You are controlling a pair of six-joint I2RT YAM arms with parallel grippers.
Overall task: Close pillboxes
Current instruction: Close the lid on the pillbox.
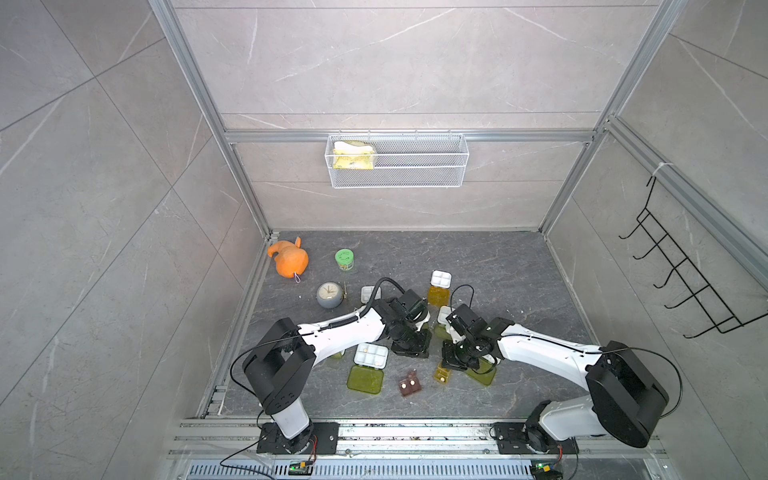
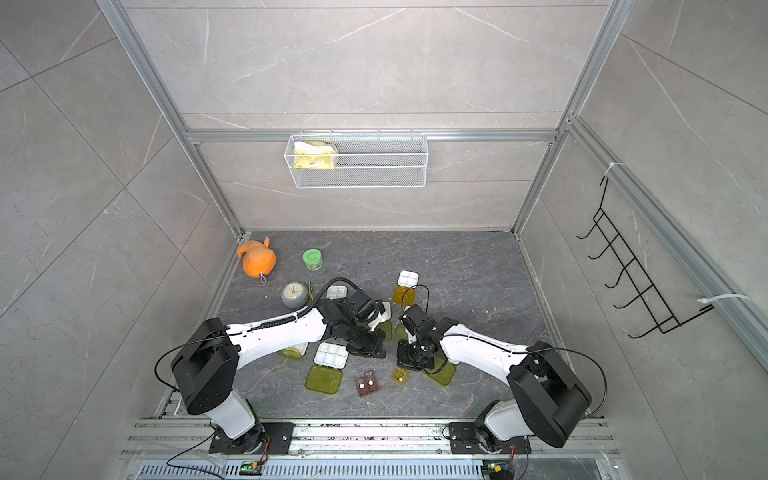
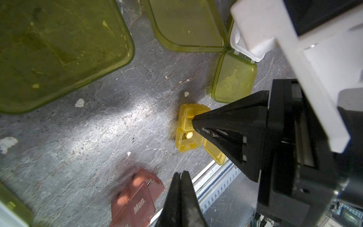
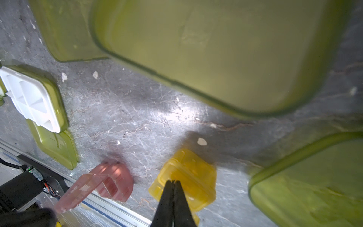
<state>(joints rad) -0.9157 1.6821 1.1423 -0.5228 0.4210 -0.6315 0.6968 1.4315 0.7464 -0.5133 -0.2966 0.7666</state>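
Note:
Several pillboxes lie open on the dark slate table. One shows a white tray point(image 1: 371, 355) and a yellow-green lid point(image 1: 365, 379). An orange-lidded one point(image 1: 439, 291) sits farther back. The tiny brown pillbox point(image 1: 409, 384) point(image 3: 137, 196) stands with its lid up. My right gripper point(image 4: 172, 182) point(image 1: 446, 365) is shut, and its tip touches the top of the tiny amber pillbox point(image 4: 188, 173) point(image 3: 186, 135), where one compartment shows a pill. My left gripper point(image 3: 180, 174) point(image 1: 415, 355) is shut and empty, hanging above the table between the brown and amber pillboxes.
An orange plush toy point(image 1: 289, 259), a green-lidded jar point(image 1: 345, 259) and a grey clock point(image 1: 329, 295) stand at the back left. A wire basket point(image 1: 397, 160) hangs on the back wall. The metal rail point(image 1: 374, 432) runs along the front edge.

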